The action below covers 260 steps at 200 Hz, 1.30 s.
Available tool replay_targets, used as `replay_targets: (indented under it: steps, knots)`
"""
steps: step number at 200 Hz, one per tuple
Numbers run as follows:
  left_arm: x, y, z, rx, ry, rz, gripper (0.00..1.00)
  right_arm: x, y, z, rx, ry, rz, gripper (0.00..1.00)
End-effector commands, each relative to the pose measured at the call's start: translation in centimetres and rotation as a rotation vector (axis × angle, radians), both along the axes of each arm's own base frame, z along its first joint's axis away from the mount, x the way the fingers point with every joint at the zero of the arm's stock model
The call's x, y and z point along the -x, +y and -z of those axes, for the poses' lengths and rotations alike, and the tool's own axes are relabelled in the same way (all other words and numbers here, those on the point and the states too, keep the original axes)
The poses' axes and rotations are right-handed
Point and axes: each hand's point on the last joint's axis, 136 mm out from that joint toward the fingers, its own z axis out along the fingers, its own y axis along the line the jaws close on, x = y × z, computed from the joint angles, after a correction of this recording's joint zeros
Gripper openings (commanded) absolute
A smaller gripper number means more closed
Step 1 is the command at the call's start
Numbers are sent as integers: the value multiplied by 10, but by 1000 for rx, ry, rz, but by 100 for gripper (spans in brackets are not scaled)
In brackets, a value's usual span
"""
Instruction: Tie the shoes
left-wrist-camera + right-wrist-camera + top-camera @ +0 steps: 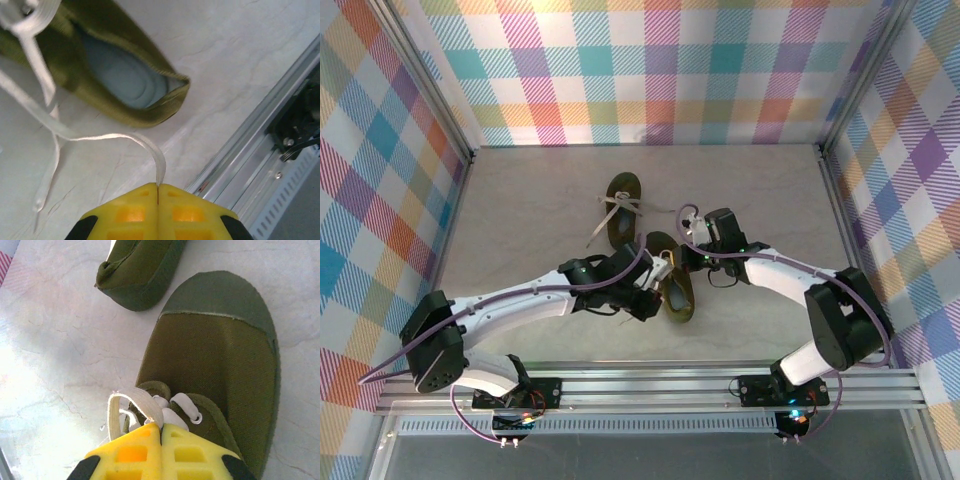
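Two olive-brown shoes lie mid-table. The far shoe (623,212) has its pale laces tied in a bow. The near shoe (675,285) lies between both grippers. My left gripper (158,189) is shut on the end of one pale lace (149,146), which curves back past the near shoe's open heel (125,80). Over the near shoe's eyelets my right gripper (161,427) is shut on a loop of the other lace (141,401); the shoe's toe (220,350) points away from it. The far shoe (140,270) shows beyond. From above, my left gripper (658,280) and right gripper (686,252) flank the near shoe.
An aluminium rail (650,385) runs along the table's near edge, close to my left gripper, as the left wrist view's rail (260,150) shows. Plaid walls (650,70) enclose the pale table (520,230) on three sides.
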Motion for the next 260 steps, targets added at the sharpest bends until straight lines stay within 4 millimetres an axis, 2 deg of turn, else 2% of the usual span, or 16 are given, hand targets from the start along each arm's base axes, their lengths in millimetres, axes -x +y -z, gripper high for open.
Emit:
replay_targets:
  steps: [1, 22, 39, 76, 80, 97, 130, 152, 173, 182, 194, 216, 234, 260]
  knots:
    - [-8, -34, -46, 157, -75, 35, 0, -4, 8, -10, -54, 13, -7, 0]
    - [-10, -52, -67, 229, -86, 60, 0, -6, 7, -8, -60, 30, 6, 0]
    - [-8, -66, -72, 257, -80, 94, 0, -7, 5, -6, -69, 49, 19, 0]
    - [-10, -88, -62, 256, -55, 119, 0, -11, 3, -3, -100, 91, 39, 0]
    - [-12, -94, -67, 285, -70, 122, 0, -11, 4, -3, -103, 93, 38, 0]
    - [-16, -102, -66, 297, -73, 120, 0, -11, 4, -2, -106, 100, 38, 0]
    - [-30, -107, -44, 234, -85, 77, 0, -11, 3, -1, -105, 104, 38, 0]
    - [-34, -108, -31, 208, -79, 68, 25, -11, 2, -1, -106, 108, 39, 0]
    - [-33, -108, -34, 221, -83, 70, 47, -11, 1, -1, -102, 105, 38, 0]
    - [-33, -107, -38, 232, -93, 70, 51, -11, 1, 0, -99, 106, 40, 0]
    - [-32, -101, -45, 246, -114, 63, 52, -12, 0, 0, -96, 104, 41, 0]
    - [-37, -79, -51, 260, -159, 7, 47, -10, 0, -1, -93, 93, 26, 0]
    - [-50, -49, -41, 226, -171, -103, 42, -9, 1, -4, -95, 70, 9, 0]
    - [-77, -3, -17, 181, -128, -326, 26, -2, 2, -8, -100, 8, -30, 0]
